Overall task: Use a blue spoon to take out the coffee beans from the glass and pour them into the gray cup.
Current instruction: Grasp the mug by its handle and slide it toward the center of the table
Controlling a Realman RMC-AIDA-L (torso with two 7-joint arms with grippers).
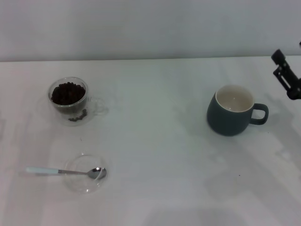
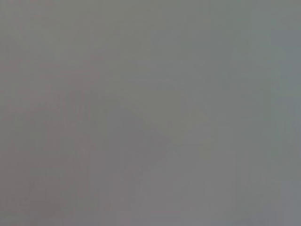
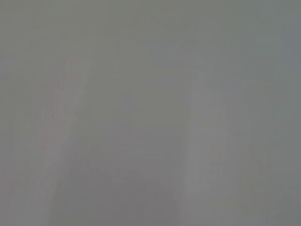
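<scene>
In the head view the blue spoon point(image 1: 66, 172) lies flat at the front left, its metal bowl resting in a shallow clear round dish point(image 1: 84, 173), its pale handle pointing left. The glass point(image 1: 69, 100) stands at the back left, full of coffee beans point(image 1: 68, 92). The gray cup point(image 1: 231, 111) stands at the right, empty, its handle pointing right. My right gripper point(image 1: 287, 75) shows only as a dark part at the right edge, beyond the cup. My left gripper is out of view. Both wrist views show only plain grey.
The white table point(image 1: 155, 155) runs to a pale wall at the back. The stretch between the glass and the gray cup is bare.
</scene>
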